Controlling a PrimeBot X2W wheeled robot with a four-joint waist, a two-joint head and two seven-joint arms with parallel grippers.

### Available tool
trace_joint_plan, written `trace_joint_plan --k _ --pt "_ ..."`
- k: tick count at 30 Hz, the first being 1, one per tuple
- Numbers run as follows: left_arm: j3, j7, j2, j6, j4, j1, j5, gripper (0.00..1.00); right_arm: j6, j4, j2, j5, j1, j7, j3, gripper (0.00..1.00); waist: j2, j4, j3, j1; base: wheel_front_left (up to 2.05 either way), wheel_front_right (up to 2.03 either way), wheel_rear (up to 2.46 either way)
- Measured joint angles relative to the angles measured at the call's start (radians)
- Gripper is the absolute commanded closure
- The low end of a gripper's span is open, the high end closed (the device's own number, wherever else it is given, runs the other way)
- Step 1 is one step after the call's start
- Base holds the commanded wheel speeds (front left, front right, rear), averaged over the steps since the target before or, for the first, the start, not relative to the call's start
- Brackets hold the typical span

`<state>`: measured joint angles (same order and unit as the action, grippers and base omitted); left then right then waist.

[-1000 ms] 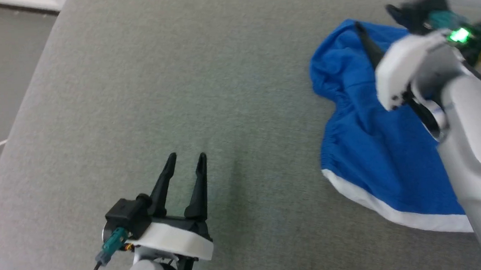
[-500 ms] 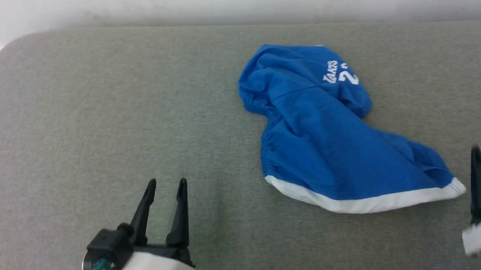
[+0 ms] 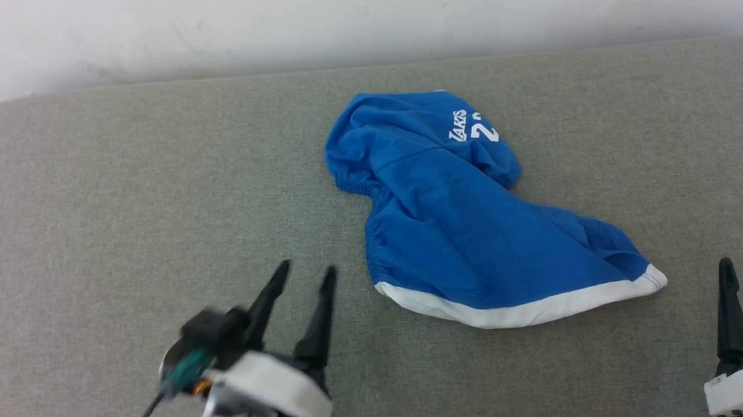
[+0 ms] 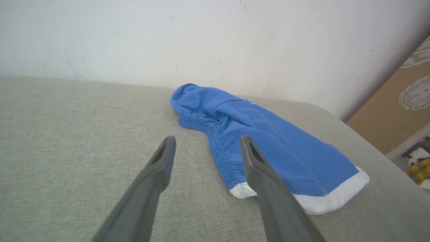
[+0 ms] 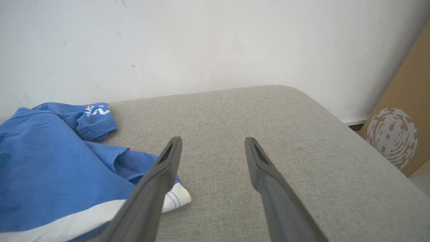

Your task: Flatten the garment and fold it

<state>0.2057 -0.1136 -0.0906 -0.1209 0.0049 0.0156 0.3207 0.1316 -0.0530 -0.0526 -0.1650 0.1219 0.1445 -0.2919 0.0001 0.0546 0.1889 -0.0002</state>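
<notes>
Shorts (image 3: 468,229) lie crumpled right of centre on the table (image 3: 123,202), not yet flattened, and neither arm has a hold on them. The left jaws sit at the near left, spread wide with nothing between them, fingers (image 3: 320,316) pointing up and a little right towards the cloth. The right jaws are at the near right edge, also spread and empty, with one dark finger (image 3: 730,317) in full sight and the other cut by the frame.

The shorts run on a slant. The bunched end with the white lettering (image 3: 472,130) is far and left, and the wide end with the white band (image 3: 517,312) is near and right. That band lies almost straight across between the two sets of jaws. Its left corner, just under the gathered waist (image 3: 373,240), is near the left fingertips. Its right corner is near the right ones. From here it looks about even, with the left perhaps a touch closer. My read is that each arm has its own corner to go for, reaching inward and slightly forward.

The table has a grey woven cover, soft-looking and rounded at the corners, and it is open on all sides of the cloth. A plain white wall (image 3: 336,19) stands behind it. In the right wrist view a brown cardboard sheet (image 5: 393,141) with a white print leans off the right end.
</notes>
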Motion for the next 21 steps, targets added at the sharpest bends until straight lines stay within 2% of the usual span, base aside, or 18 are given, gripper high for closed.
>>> trace_joint_plan --k 6,9,12,21 --pt "0.138 0.312 -0.055 -0.003 0.037 0.149 0.098 0.00 0.000 0.007 0.000 0.006 -0.017 0.000 0.001 0.00 0.0000 0.004 0.023 0.0003 0.00 0.00 0.00" --pt "0.172 0.416 -0.065 -0.003 0.045 0.192 0.164 0.00 0.000 0.013 0.000 0.005 -0.024 0.000 0.007 0.00 0.0000 0.001 0.034 0.0003 0.00 0.00 0.00" --pt "0.178 0.469 -0.069 -0.003 0.065 0.219 0.191 0.00 0.000 0.026 0.000 0.004 -0.031 0.000 0.013 0.00 0.0000 -0.005 0.044 0.0003 0.00 0.00 0.00" --pt "0.181 0.519 -0.063 0.020 0.183 0.286 0.190 0.00 0.000 0.042 0.000 0.004 -0.040 0.009 0.026 0.00 0.0000 -0.031 0.068 0.0003 0.00 0.00 0.00"
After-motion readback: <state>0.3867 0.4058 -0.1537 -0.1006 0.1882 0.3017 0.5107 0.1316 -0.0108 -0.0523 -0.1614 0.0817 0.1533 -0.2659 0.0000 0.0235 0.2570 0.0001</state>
